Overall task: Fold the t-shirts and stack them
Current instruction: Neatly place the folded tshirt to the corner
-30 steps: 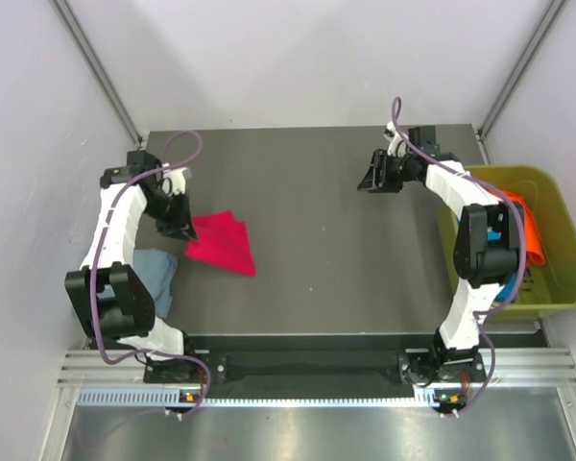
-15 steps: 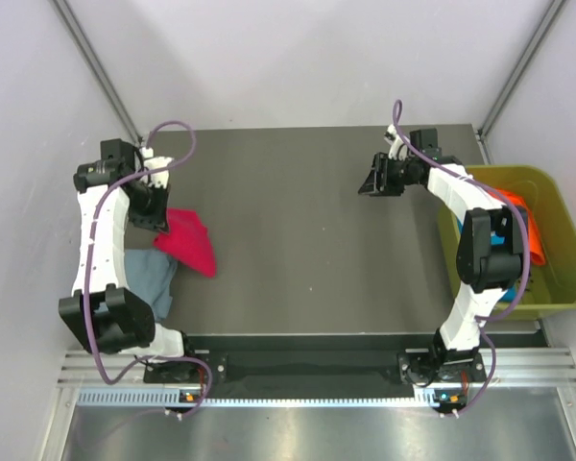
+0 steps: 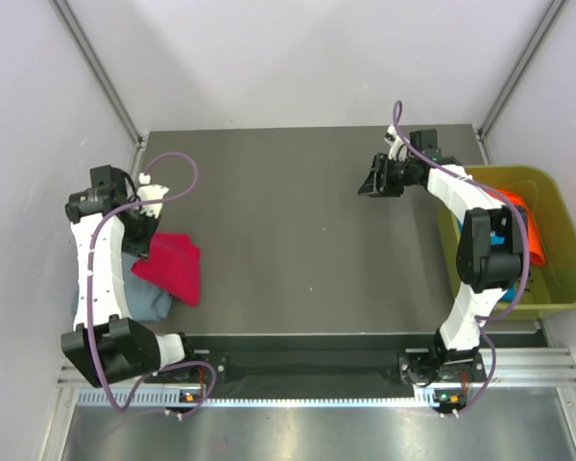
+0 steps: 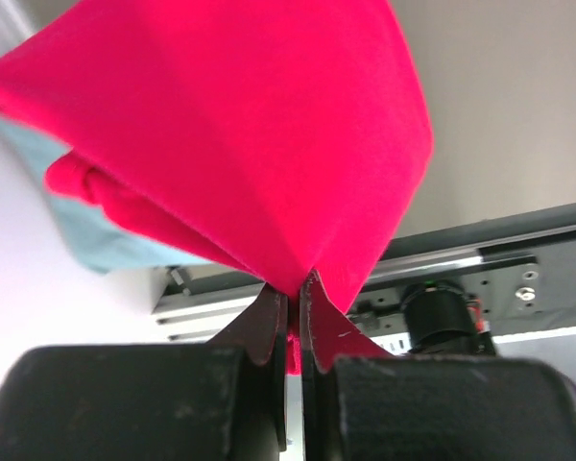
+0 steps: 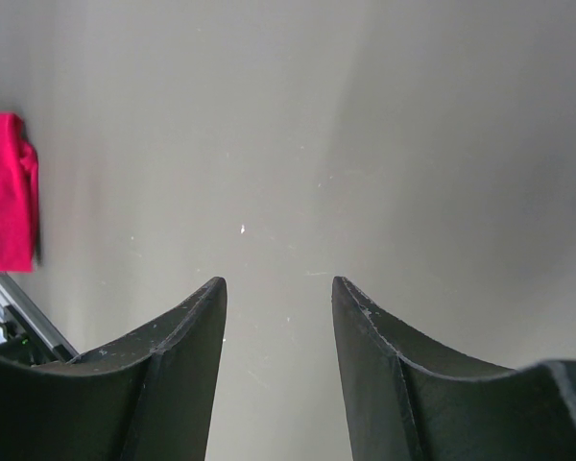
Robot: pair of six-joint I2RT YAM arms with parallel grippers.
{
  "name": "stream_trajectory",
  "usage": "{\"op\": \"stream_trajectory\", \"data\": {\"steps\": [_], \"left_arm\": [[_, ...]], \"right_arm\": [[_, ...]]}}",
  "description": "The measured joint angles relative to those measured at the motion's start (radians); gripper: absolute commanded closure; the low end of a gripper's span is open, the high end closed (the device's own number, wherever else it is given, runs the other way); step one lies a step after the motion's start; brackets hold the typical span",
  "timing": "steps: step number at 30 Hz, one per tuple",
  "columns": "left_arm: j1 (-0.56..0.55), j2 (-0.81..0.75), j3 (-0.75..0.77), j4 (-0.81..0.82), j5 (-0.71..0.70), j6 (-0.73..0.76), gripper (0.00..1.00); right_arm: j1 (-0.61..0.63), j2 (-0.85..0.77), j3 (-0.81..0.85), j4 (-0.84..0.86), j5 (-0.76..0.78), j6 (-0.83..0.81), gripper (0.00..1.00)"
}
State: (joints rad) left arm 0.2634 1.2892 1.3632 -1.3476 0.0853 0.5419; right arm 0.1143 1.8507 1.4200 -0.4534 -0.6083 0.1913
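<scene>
1. Crimson red t-shirt, folded into a bundle, is held up over the left side of the table, near its front edge. In the left wrist view the red cloth is fanning out from a pinched corner.
2. Left gripper is pinching that corner; its fingertips are pressed almost together with red cloth between them.
3. Grey-blue t-shirt is lying under the red one on its left and near side. The red one is overlapping its right edge; whether the two are touching cannot be told.
4. Right gripper is hovering over bare table at the far right, well apart from both shirts. Its jaws are standing partly apart and holding nothing.
5. Orange t-shirt and turquoise blue t-shirt are lying bunched in the olive-green bin at the table's right edge.
</scene>
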Motion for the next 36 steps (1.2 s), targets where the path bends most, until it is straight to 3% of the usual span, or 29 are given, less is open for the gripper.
{"op": "stream_trajectory", "data": {"steps": [16, 28, 36], "left_arm": [[0.113, -0.092, -0.005, -0.002, -0.065, 0.142, 1.0], [0.31, -0.086, 0.0, -0.002, -0.102, 0.224, 1.0], [0.351, -0.026, 0.0, 0.0, -0.103, 0.237, 1.0]], "right_arm": [[0.001, 0.005, -0.006, 0.008, -0.01, 0.021, 0.52], [0.01, 0.039, -0.006, 0.02, -0.019, 0.039, 0.52], [0.024, 0.043, -0.006, 0.025, -0.022, 0.046, 0.52]]}}
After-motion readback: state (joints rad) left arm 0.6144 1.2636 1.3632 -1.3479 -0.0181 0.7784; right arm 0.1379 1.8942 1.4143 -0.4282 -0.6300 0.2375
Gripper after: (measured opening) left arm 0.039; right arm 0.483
